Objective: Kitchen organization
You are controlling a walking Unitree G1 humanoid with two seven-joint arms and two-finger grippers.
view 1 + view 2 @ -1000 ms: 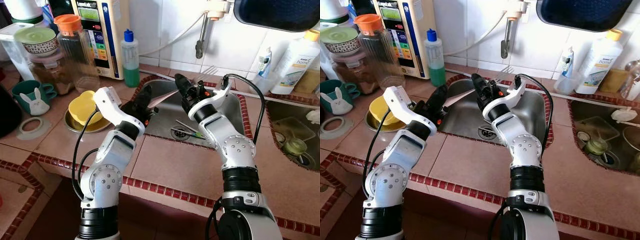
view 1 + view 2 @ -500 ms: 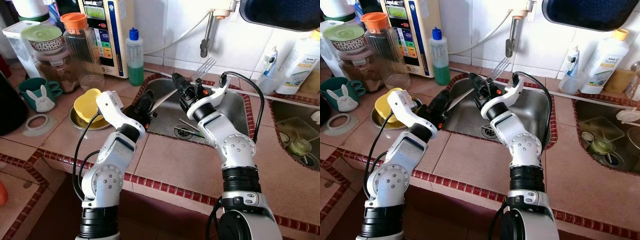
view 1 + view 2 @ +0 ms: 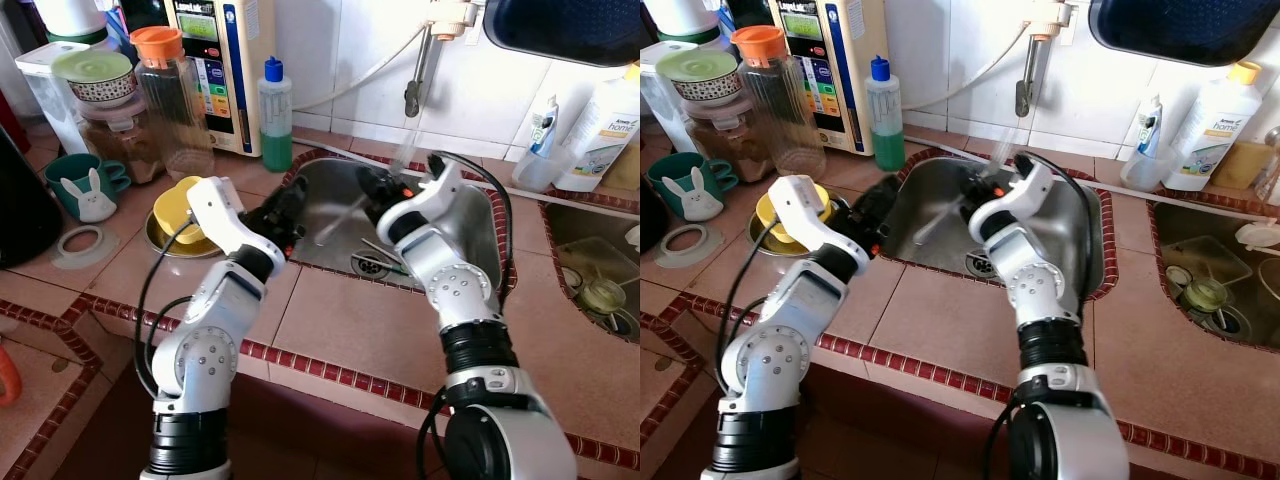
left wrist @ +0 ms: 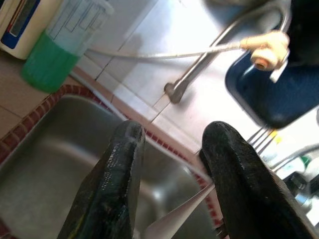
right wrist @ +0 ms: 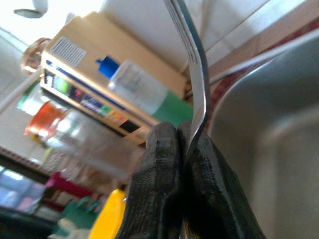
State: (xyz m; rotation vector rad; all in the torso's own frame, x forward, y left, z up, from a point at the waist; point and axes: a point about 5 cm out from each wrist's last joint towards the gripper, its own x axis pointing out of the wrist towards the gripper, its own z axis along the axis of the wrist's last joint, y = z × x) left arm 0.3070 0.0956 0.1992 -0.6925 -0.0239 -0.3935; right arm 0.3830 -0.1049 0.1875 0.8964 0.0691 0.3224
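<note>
In the eye views, a fork (image 3: pixel 338 219) is held over the sink (image 3: pixel 478 232), clamped in the right gripper (image 3: pixel 372 186). In the left wrist view, the left gripper (image 4: pixel 172 174) is seen spread apart, the fork's handle lying between its fingers (image 4: pixel 112 184). In the right wrist view, the fork is pinched tightly.

The sink (image 3: pixel 480 225) sits between a bowl (image 3: pixel 178 208) on the left counter and a second basin (image 3: pixel 590 255) at right, bottles along the far wall.
</note>
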